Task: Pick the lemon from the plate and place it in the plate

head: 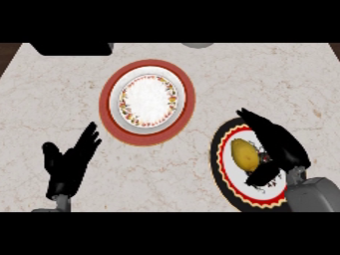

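Note:
A yellow lemon (245,154) lies on a black-rimmed plate (231,191) with a red and yellow border at the lower right. My right hand (281,145) hovers over that plate just right of the lemon, fingers stretched and thumb below it, not closed on it. A second plate (147,102) with a wide red rim and a flowered white centre sits at the upper middle, with nothing on it. My left hand (68,163) rests open at the lower left, fingers up, away from both plates.
The marble counter (40,99) ends in dark wood at the left and right edges. A dark object (69,48) and a grey round thing (198,45) sit along the far edge.

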You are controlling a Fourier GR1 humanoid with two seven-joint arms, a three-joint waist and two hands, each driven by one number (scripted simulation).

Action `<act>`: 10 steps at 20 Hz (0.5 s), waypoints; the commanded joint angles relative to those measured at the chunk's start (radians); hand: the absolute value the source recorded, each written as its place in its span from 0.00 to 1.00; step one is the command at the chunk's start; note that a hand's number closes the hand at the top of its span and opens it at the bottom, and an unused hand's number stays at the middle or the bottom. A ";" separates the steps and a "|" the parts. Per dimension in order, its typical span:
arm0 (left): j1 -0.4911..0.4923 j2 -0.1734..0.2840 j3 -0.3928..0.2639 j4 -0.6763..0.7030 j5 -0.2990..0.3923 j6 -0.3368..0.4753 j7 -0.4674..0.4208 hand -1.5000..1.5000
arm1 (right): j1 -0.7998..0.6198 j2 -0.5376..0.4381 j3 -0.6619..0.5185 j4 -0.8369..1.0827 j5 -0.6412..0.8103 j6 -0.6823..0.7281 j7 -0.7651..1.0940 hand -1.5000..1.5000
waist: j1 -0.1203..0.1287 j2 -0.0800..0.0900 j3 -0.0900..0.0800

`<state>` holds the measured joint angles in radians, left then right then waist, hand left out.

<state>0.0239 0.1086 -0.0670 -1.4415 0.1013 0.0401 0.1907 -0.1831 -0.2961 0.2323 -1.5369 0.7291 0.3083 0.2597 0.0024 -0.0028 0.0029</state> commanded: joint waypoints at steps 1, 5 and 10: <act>0.025 0.019 0.020 -0.048 0.020 -0.029 0.060 0.50 | 0.010 0.007 -0.009 0.060 0.039 0.005 -0.057 0.00 | 0.001 0.002 -0.003; -0.017 0.013 0.021 -0.023 0.010 -0.016 0.072 0.50 | -0.039 -0.051 0.012 0.138 0.069 0.049 -0.122 1.00 | 0.003 0.004 -0.003; 0.025 -0.043 -0.028 0.004 -0.051 0.014 0.022 0.50 | -0.020 0.000 0.042 0.061 0.148 0.023 -0.102 1.00 | -0.003 0.002 -0.003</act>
<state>0.0267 0.0872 -0.0693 -1.4662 0.0855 0.0449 0.2297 -0.2188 -0.2864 0.2674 -1.4119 0.8432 0.3065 0.1567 0.0035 -0.0020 0.0025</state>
